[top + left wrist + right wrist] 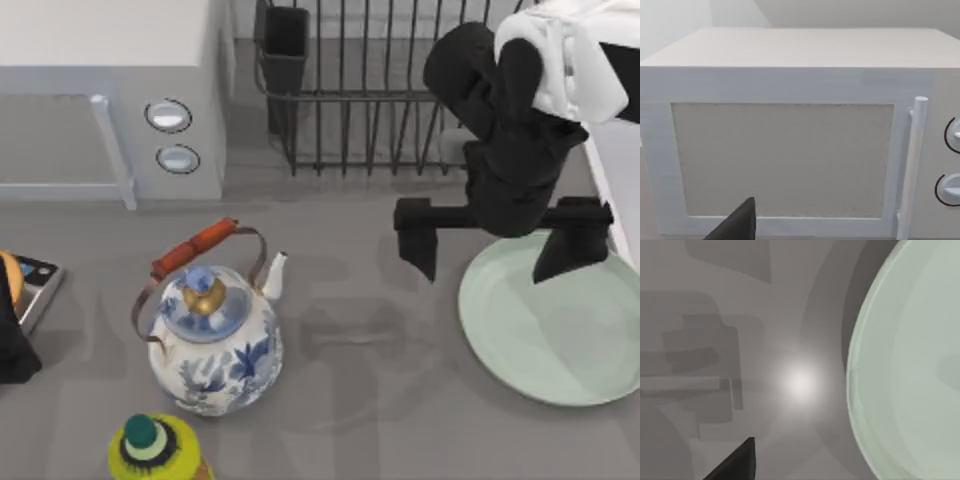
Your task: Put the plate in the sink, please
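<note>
No readable text, labels or numbers anywhere I can see. Microwave knobs plain, teapot just blue pattern, plate blank.

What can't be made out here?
- Plate: far rim hidden under the right hand in the top view; cut off by the edge in the right wrist view.
- Dish rack: cut off by the top edge.
- Bottle: cut off by the bottom edge.
</note>
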You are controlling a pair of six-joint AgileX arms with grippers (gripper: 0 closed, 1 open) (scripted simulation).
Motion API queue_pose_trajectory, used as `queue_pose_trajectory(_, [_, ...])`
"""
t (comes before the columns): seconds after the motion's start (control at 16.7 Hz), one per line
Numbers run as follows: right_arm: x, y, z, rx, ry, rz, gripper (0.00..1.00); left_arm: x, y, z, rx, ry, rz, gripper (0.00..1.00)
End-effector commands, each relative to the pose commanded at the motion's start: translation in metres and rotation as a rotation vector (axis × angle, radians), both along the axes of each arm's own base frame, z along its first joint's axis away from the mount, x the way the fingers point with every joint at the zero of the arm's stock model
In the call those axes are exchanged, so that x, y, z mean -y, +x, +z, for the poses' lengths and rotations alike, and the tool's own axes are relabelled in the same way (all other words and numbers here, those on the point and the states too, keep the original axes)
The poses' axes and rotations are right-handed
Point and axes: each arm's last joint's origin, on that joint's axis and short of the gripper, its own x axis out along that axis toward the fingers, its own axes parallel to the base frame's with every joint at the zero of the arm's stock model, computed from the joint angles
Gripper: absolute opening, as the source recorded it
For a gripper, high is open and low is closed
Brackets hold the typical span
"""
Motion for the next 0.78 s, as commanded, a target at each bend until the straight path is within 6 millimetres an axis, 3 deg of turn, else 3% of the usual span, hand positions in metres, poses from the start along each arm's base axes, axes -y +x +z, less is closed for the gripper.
queue_pose_trajectory(0.36, [0.002, 0.001, -0.006, -0.002, -0.001, -0.004, 1.0, 0.0, 0.0, 0.0, 0.0, 0.0, 0.0, 1.0])
queue_pose_trajectory(0.78, [-0.001, 0.003, -0.085, 0.013, 0.008, 0.0, 1.0, 0.0, 0.0, 0.0, 0.0, 0.0, 0.0, 1.0])
